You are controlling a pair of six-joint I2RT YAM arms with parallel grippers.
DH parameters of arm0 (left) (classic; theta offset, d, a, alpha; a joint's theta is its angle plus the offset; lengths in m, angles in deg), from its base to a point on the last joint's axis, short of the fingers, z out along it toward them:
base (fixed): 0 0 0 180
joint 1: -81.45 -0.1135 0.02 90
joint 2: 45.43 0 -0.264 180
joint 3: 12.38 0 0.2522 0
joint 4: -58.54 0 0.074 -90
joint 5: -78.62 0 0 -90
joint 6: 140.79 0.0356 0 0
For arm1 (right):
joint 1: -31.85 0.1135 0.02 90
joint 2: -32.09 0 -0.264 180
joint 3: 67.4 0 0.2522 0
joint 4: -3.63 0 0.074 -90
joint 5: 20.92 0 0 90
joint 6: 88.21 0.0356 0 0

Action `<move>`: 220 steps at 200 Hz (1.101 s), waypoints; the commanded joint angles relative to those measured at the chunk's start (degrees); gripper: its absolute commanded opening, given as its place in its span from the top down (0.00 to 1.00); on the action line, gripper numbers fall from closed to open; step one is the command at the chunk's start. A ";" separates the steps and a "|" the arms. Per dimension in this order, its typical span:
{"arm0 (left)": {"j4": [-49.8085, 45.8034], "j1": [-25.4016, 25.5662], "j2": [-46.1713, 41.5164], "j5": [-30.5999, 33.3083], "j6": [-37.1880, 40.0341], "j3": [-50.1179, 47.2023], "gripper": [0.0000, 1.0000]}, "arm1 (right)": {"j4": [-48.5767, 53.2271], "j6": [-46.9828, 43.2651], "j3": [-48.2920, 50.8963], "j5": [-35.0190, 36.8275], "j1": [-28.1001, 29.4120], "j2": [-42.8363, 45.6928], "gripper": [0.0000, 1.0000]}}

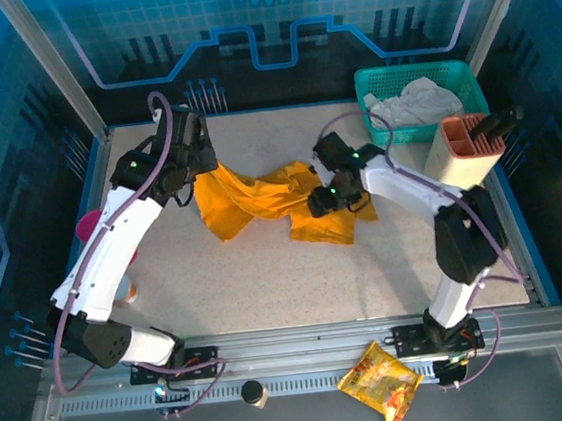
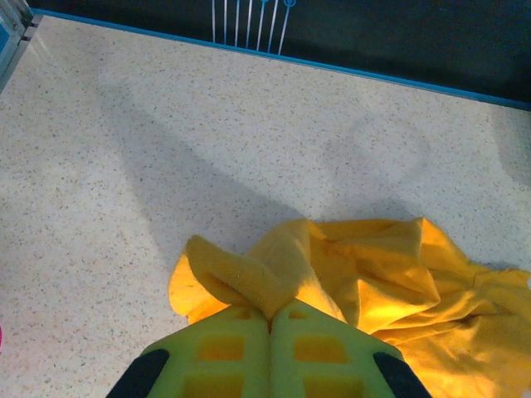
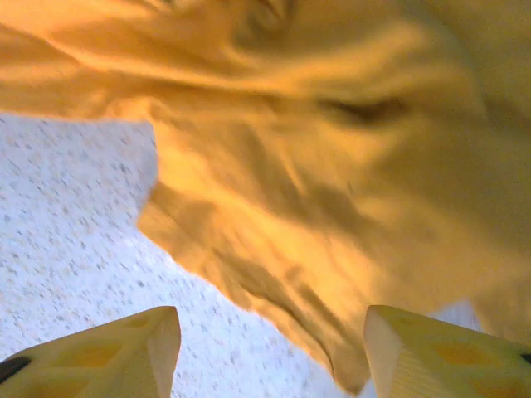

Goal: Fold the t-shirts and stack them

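A crumpled orange-yellow t-shirt (image 1: 260, 201) lies in the middle of the table. My left gripper (image 1: 197, 175) is at its left end, shut on a raised fold of the cloth. The left wrist view has the yellow-green fingers (image 2: 224, 348) pressed together on that fold, with the rest of the t-shirt (image 2: 382, 265) spread to the right. My right gripper (image 1: 322, 202) is over the shirt's right part. In the right wrist view it (image 3: 270, 332) stands open just above the t-shirt's (image 3: 315, 166) hem, with nothing between the fingers.
A teal basket (image 1: 413, 74) holding white cloth (image 1: 416, 104) stands at the back right, with a beige holder (image 1: 468, 151) in front of it. A shiny snack packet (image 1: 381, 379) lies on the near rail. A pink object (image 1: 89, 227) sits by the left edge.
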 commanded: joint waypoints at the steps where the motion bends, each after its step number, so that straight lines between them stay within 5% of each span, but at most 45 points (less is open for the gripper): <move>1: 1.86 -0.04 -0.77 2.20 1.33 -0.50 1.00 | -1.11 7.26 9.92 1.53 -1.68 3.84 0.43; 54: 1.70 -0.06 -1.90 2.89 2.26 -0.65 1.00 | -11.03 11.86 16.83 -5.10 -4.25 2.53 0.48; 175: 3.01 -0.07 -2.71 1.33 2.28 -1.99 1.00 | -9.86 15.45 18.19 7.10 -3.03 -1.85 0.52; 220: 2.92 -0.06 -3.50 1.83 2.50 -2.85 1.00 | -11.10 16.51 18.26 6.03 -2.80 -4.10 0.71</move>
